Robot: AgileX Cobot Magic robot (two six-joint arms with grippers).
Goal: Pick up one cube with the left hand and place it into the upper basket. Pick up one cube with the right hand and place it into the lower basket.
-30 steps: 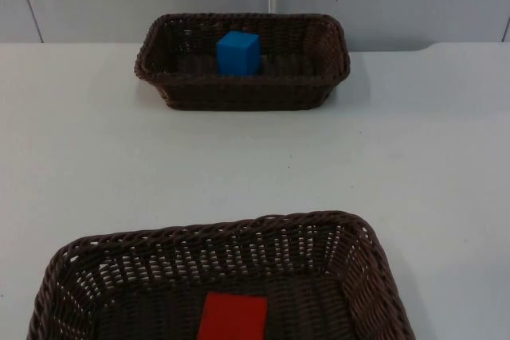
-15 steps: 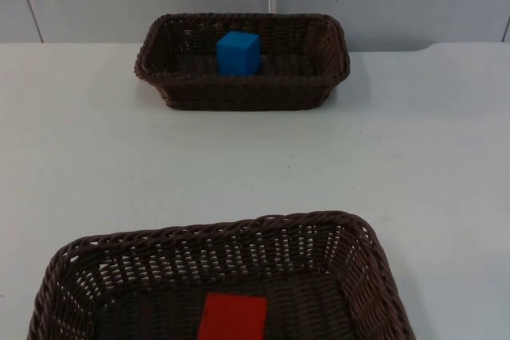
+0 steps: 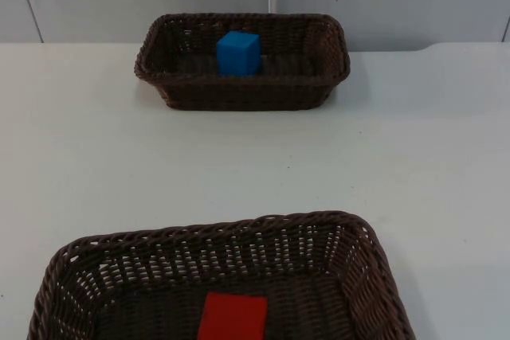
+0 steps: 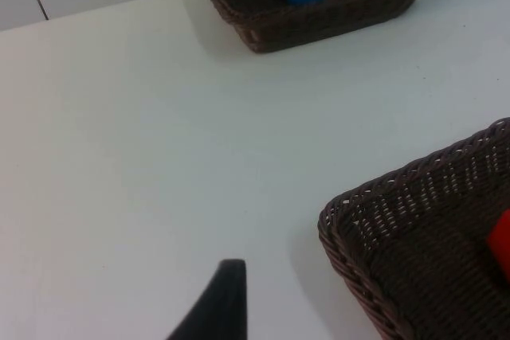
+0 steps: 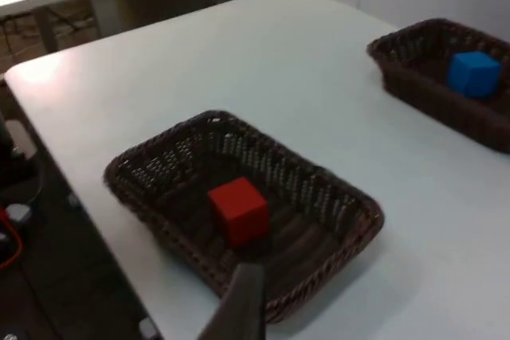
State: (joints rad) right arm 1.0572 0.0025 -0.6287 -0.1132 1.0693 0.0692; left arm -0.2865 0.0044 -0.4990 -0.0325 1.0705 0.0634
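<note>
Sitting at 12 o'clock, upper basket [image 3: 163, 45] holds blue cube [image 3: 238, 53]; lower basket [image 3: 351, 240] at 6 holds red cube [image 3: 232, 318]. State of either gripper: cannot tell.

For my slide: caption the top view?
Blue cube sits in upper basket; red cube in lower basket.

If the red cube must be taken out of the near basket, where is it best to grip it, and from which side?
Probably from straight above, fingers closing on two opposite vertical faces. The red cube sits flat on the floor of the near basket, clear of the walls, which rise around it and block a sideways approach. Its top is open and the flat parallel sides suit a two-finger pinch.
</note>
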